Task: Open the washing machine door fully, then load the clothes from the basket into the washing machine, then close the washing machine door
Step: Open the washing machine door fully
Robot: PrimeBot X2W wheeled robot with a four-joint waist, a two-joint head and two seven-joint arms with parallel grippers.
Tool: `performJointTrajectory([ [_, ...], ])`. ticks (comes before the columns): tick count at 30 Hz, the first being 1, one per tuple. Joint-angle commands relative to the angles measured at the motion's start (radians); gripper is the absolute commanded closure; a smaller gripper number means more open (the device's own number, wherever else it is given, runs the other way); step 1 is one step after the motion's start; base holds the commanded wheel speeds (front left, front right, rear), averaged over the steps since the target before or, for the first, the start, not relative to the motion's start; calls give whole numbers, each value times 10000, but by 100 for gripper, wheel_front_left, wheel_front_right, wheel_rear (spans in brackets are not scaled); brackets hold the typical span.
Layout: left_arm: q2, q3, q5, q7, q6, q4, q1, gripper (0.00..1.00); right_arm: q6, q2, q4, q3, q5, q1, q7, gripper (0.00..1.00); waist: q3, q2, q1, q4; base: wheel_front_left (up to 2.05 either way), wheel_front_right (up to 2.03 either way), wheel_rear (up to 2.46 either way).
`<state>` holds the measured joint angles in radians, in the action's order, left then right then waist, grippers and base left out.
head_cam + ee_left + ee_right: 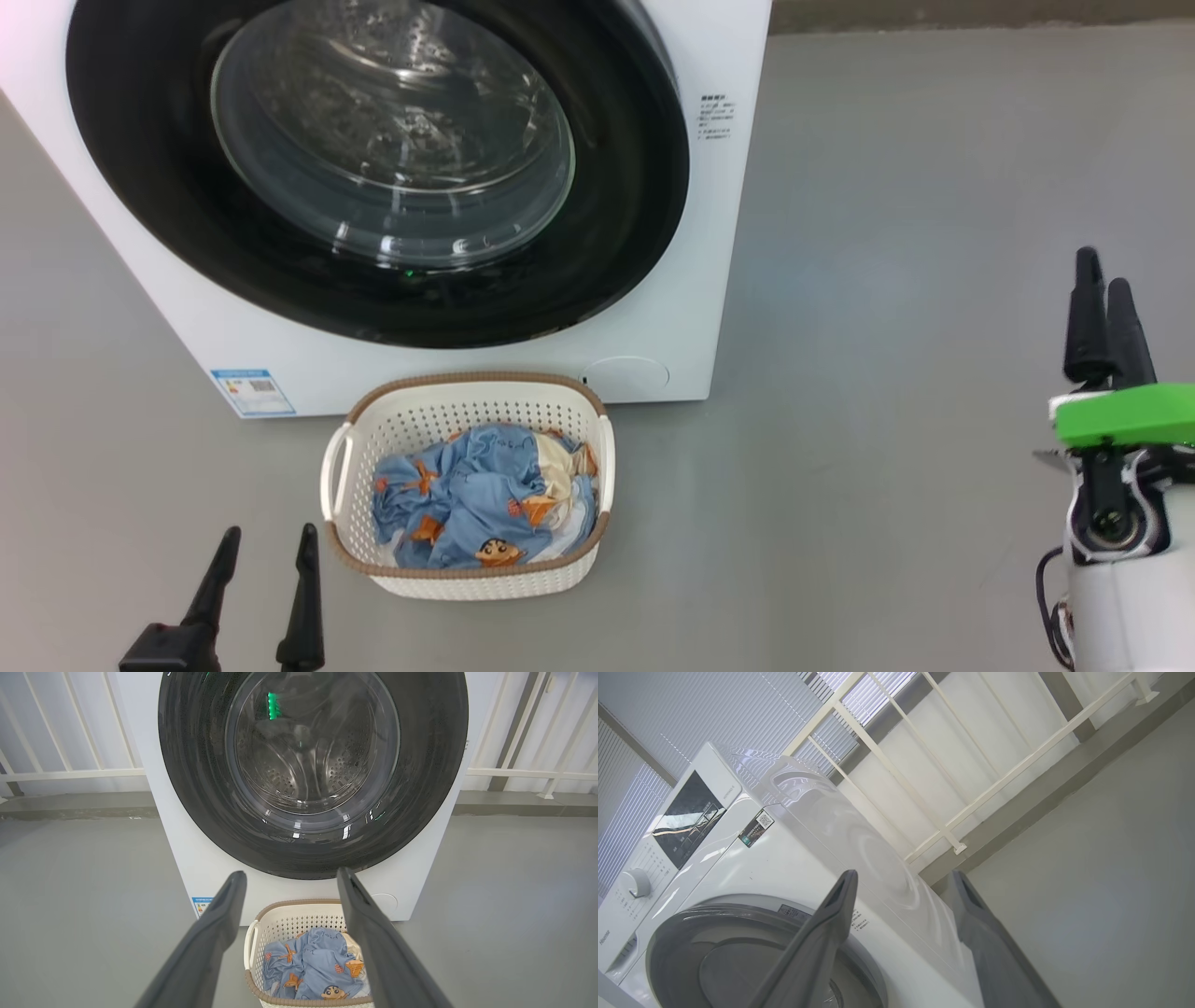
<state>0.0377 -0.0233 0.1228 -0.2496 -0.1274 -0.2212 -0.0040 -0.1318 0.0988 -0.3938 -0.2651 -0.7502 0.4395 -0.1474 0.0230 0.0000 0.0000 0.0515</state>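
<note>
Our left pincer [268,534] hangs spread and empty just beside the basket [467,381]. Our right pincer [1102,269], also spread, stands well apart over the grey floor [887,233]. The clothes [476,495] lie in the basket, which sits close before the washing machine [719,280]. The washing machine door [140,187] is slightly ajar. We think its glossy rim may slip out of a pincer, and an arm reaching low may push the basket. Behind stands a white railing [70,772].

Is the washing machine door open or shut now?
Open a little: the washing machine door stands off the washing machine, with a gap at its right edge.
</note>
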Motion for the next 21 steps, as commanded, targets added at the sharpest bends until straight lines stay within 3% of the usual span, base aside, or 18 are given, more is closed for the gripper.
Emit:
performJointTrajectory([
  [1, 127, -296, -54, -122, -26, 303, -287, 0, 11, -3, 203, 162, -173, 425, 75, 0, 151, 0, 0, 98, 0, 0, 0],
  [2, 127, -285, -60, -122, -26, 320, -318, 0, 11, -43, 114, 5, -518, 583, 228, 0, 232, 0, 0, 129, 0, 0, 0],
  [3, 126, -249, -49, -122, -26, 356, -395, 0, 11, -103, 14, -222, -1203, 937, 554, 15, 412, 0, 0, 206, 0, 0, 0],
  [4, 126, -245, -17, -122, -26, 363, -435, 0, 11, -116, -37, -288, -1533, 1084, 765, 47, 499, 0, 0, 251, 0, 0, 0],
  [5, 126, -243, 26, -122, -25, 370, -474, 0, 11, -93, -106, -376, -1778, 1208, 923, 58, 583, 0, 0, 298, 0, 0, 0],
  [6, 126, -232, 39, -122, -25, 375, -508, 0, 11, -83, -181, -468, -2065, 1341, 1106, 86, 660, 0, 0, 347, 0, 0, 0],
  [7, 126, -220, 49, -122, -25, 376, -533, 0, 11, -41, -262, -519, -2290, 1460, 1314, 100, 738, 0, 0, 392, 0, 0, 0],
  [13, 126, -99, 135, -122, -26, 406, -709, 0, 11, 53, -834, -936, -3620, 2264, 2669, 100, 1210, 0, 0, 656, 0, 0, 0],
  [21, 126, 196, 459, -122, 40, 540, -1112, 0, 11, 251, -1440, -1100, -4251, 3649, 4469, 100, 1851, 0, 0, 956, 0, 0, 0],
])
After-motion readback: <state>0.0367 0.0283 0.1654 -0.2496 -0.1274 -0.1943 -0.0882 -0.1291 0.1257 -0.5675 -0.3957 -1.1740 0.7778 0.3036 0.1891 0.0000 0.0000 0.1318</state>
